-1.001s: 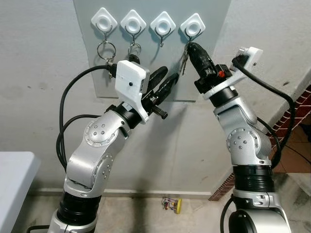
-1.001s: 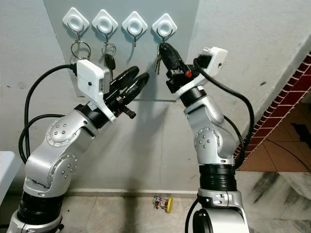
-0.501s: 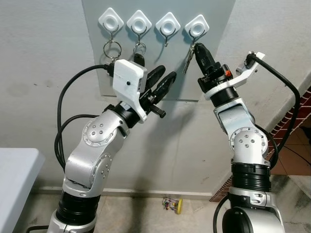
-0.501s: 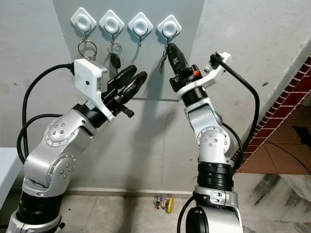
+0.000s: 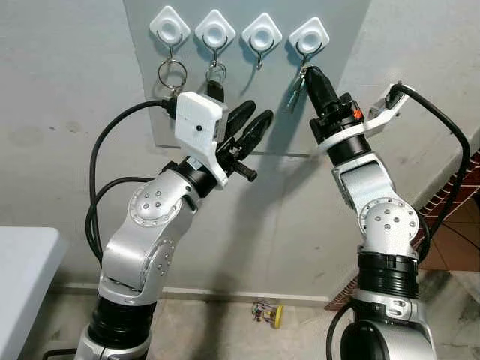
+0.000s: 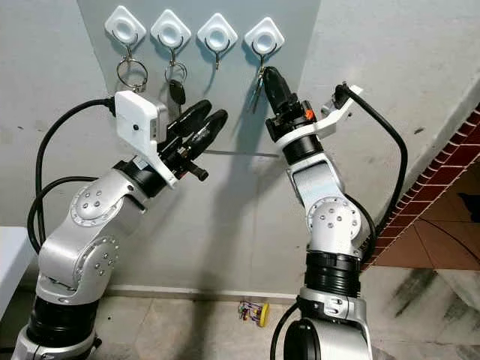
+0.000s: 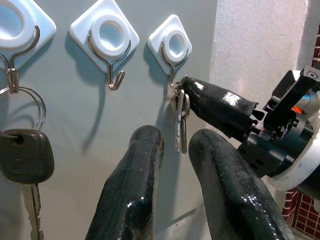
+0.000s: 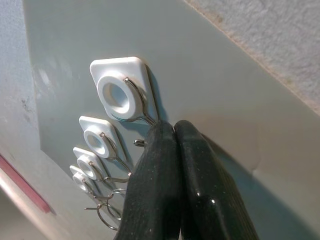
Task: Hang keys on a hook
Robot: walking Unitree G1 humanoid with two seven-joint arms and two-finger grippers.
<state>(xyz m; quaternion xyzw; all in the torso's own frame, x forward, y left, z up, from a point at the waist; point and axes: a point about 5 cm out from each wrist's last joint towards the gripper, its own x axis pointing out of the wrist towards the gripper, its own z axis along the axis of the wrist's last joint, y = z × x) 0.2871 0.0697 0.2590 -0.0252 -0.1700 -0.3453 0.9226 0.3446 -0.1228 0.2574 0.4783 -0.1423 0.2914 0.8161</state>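
- You face a rough pale wall carrying a grey panel (image 5: 247, 90) with four white hooks; a red brick edge (image 5: 469, 187) stands at the right, a white table corner (image 5: 22, 262) at the left, and a small yellow object (image 5: 268, 313) lies on the floor.
- No writing can be read.
- Your right gripper (image 5: 310, 75) is clenched on the keys (image 7: 180, 120), whose ring sits at the rightmost hook (image 5: 308, 51).
- Your left gripper (image 5: 255, 120) hovers near the panel, fingers parted and holding nothing.
- A black-headed key (image 7: 22, 155) hangs from the second hook; a ring (image 5: 171, 73) with something partly hidden on it hangs on the first.
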